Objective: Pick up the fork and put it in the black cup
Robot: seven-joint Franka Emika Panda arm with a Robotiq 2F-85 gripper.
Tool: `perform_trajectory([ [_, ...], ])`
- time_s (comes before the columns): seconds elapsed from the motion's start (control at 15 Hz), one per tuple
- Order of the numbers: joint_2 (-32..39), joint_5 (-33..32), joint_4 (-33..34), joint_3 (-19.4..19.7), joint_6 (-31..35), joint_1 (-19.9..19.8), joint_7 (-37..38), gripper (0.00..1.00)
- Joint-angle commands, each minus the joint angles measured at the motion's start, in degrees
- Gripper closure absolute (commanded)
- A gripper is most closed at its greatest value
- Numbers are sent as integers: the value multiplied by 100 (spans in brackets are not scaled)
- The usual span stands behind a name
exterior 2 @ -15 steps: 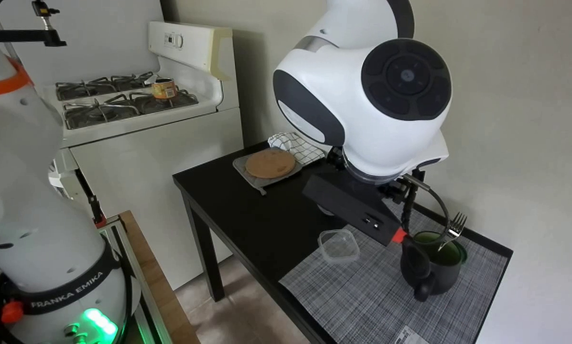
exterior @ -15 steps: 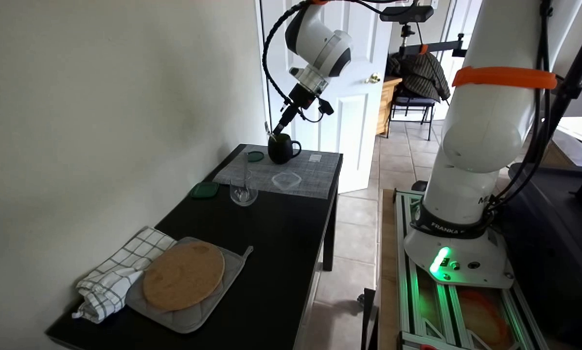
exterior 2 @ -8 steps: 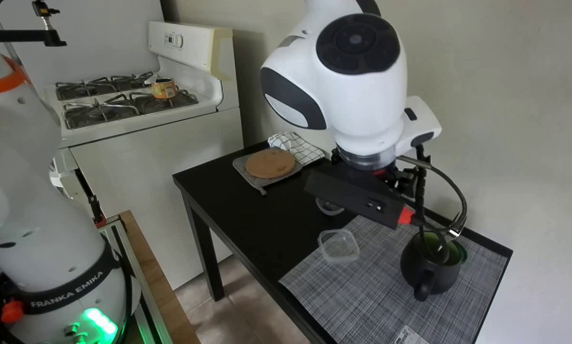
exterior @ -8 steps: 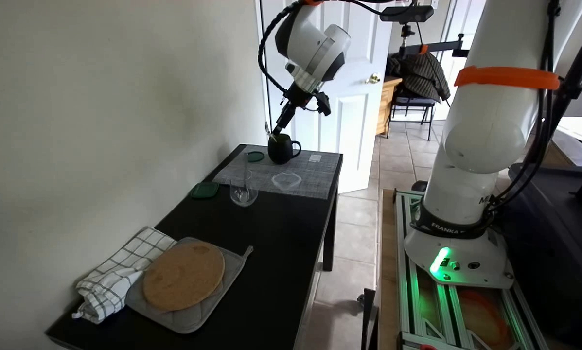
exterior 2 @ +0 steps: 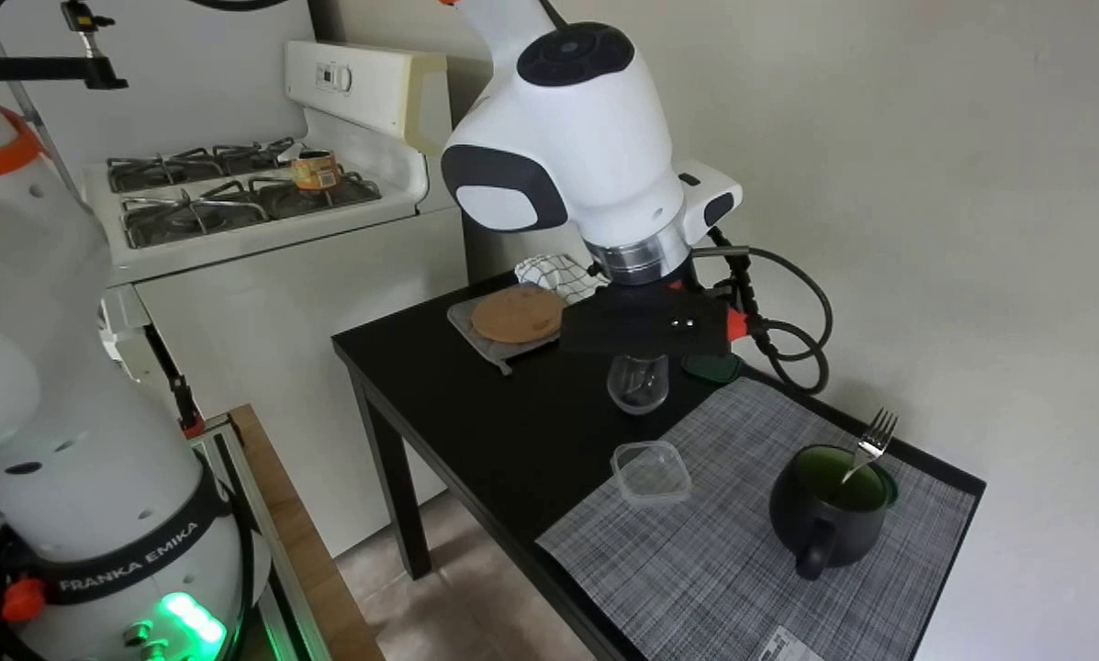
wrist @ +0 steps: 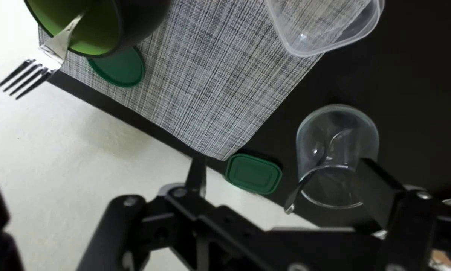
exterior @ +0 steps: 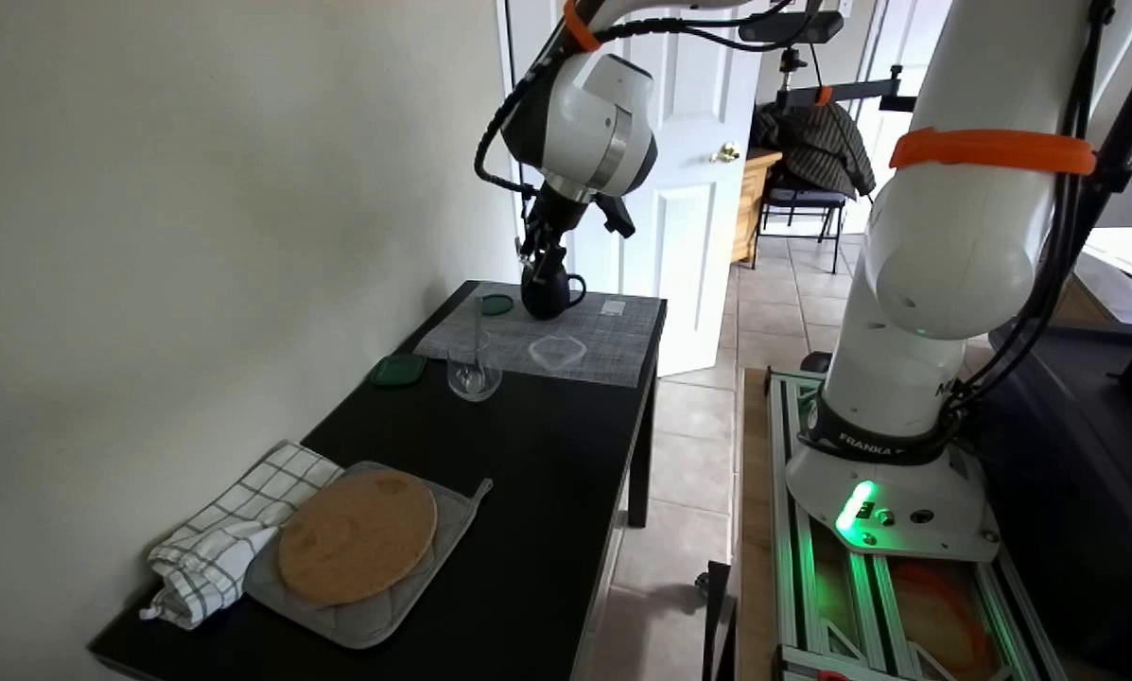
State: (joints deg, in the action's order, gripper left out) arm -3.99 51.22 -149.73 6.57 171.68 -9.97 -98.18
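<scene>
The black cup (exterior 2: 824,528) stands upright on the grey placemat. It also shows in the wrist view (wrist: 144,19) and in an exterior view (exterior: 547,301), where the gripper partly covers it. The fork (exterior 2: 872,442) stands in the cup, handle down inside and tines up, leaning on the rim; its tines point out past the rim in the wrist view (wrist: 57,47). My gripper (wrist: 285,173) is open with nothing between its fingers. It is apart from the cup and fork, above the area of the green lid and the clear glass.
A clear glass (wrist: 336,139) with a utensil in it stands on the black table (exterior 2: 549,431). A clear container (exterior 2: 652,473) sits at the placemat (exterior 2: 696,560) edge. A green lid (wrist: 253,174) lies by the wall. A cork board (exterior: 357,539) and checked towel (exterior: 244,530) lie farther off.
The gripper has hardly moved, and the wrist has turned more upright. Its cables no longer cover the cup in an exterior view. The fork and cup have stayed put.
</scene>
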Motion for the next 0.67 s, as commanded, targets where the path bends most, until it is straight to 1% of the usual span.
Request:
perform_trajectory([
  [0.0,31,-88,-25,-20,0,0,11,0],
  [0.13,65,-134,-32,-27,0,-1,11,0],
  [0.2,175,-342,-95,-79,-3,-36,524,0],
  [0.27,325,-557,-173,-164,425,-39,990,0],
  [0.33,506,-896,-284,-56,798,76,1476,0],
  [0.47,837,-1915,-469,40,1436,36,2201,0],
  [0.53,1096,-2199,-541,140,1763,8,2365,0],
  [0.6,1166,-2156,-542,401,1760,184,2224,0],
])
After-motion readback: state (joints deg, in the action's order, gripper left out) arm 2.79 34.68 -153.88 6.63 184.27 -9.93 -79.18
